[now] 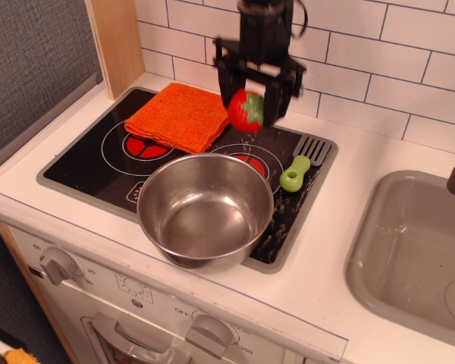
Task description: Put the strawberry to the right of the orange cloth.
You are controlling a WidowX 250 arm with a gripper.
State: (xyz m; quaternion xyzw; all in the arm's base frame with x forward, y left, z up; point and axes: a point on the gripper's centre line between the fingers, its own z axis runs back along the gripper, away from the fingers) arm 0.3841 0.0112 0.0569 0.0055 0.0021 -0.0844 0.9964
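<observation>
The strawberry (246, 111) is red with a green cap and hangs in my gripper (252, 100), which is shut on it. I hold it in the air above the back right of the stove, just right of the orange cloth (176, 116). The cloth is a folded orange square lying on the back left burner. The steel bowl (205, 209) at the stove's front holds nothing.
A grey spatula with a green handle (301, 164) lies on the stove's right edge. The black stove top (98, 163) has red printed burner circles. A grey sink (414, 246) is at the right. A tiled wall stands behind, a wooden post at back left.
</observation>
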